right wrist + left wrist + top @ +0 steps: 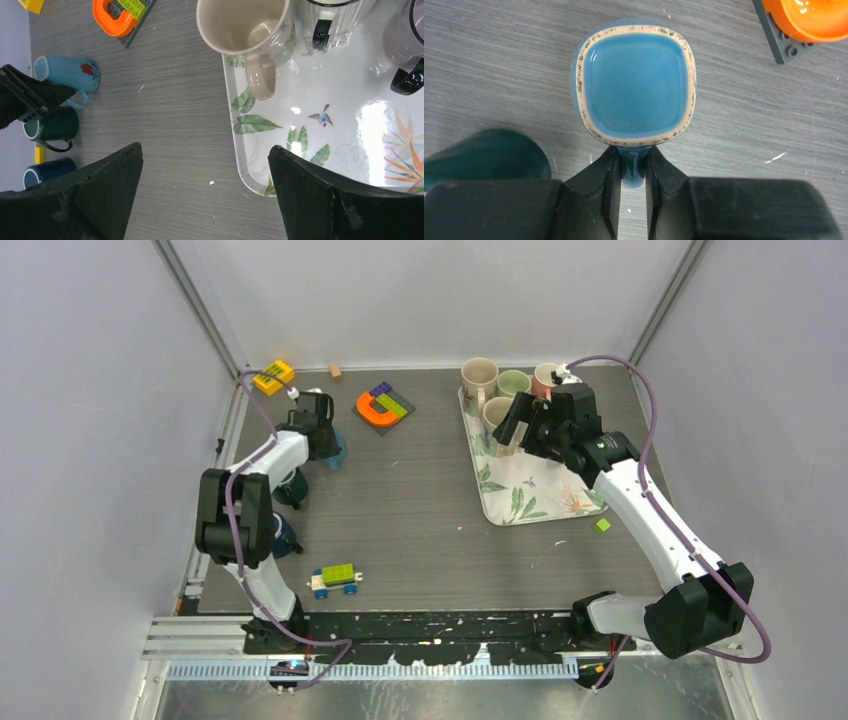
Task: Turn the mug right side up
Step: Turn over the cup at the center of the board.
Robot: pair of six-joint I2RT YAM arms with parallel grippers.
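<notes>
Blue mug (636, 85) in the upper middle of my left wrist view, bottom facing the camera, my left gripper (633, 161) pinching its handle, my right gripper (205, 192) wide open, holding nothing, beside the tray (350, 165).

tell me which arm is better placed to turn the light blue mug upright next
Left. The left gripper is shut on the handle of the upside-down light blue mug, base facing up. The right gripper hangs open over the tray edge, well away from that mug.
</notes>
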